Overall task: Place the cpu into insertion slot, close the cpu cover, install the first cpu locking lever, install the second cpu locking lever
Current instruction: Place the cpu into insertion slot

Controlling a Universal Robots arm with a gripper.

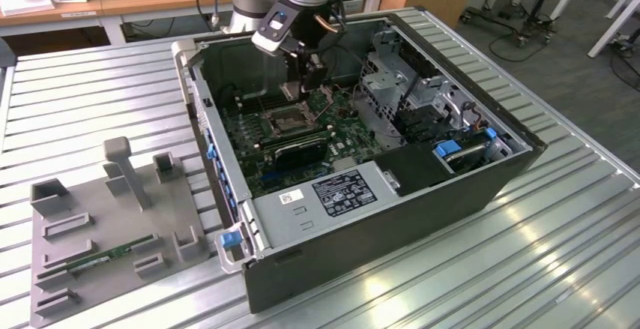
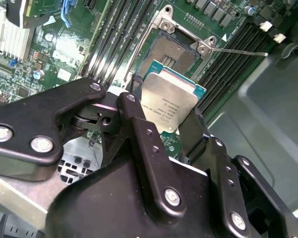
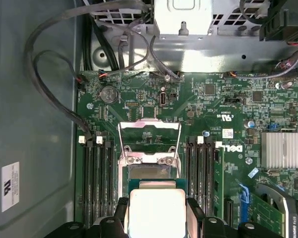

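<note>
My gripper (image 2: 167, 118) is shut on the cpu (image 2: 170, 99), a flat square chip with a silvery face held by two opposite edges. In the first wrist view the cpu (image 3: 156, 210) sits between the black fingers (image 3: 194, 218) just above the insertion slot (image 3: 150, 171). The second wrist view shows the slot's (image 2: 178, 48) dark centre uncovered. The cpu cover (image 3: 149, 128), a silver window frame, stands flipped back beyond the slot. A thin locking lever (image 2: 241, 51) sticks out sideways. In the exterior view the gripper (image 1: 300, 89) hangs inside the open computer case over the slot (image 1: 283, 122).
Rows of black memory slots (image 3: 98, 173) flank the socket on both sides. A finned heatsink (image 3: 283, 149) and black cables (image 3: 49, 74) lie nearby. The case walls (image 1: 205, 112) ring the board. A grey fixture tray (image 1: 95, 228) carrying a green memory stick (image 1: 110, 255) rests at the exterior view's left.
</note>
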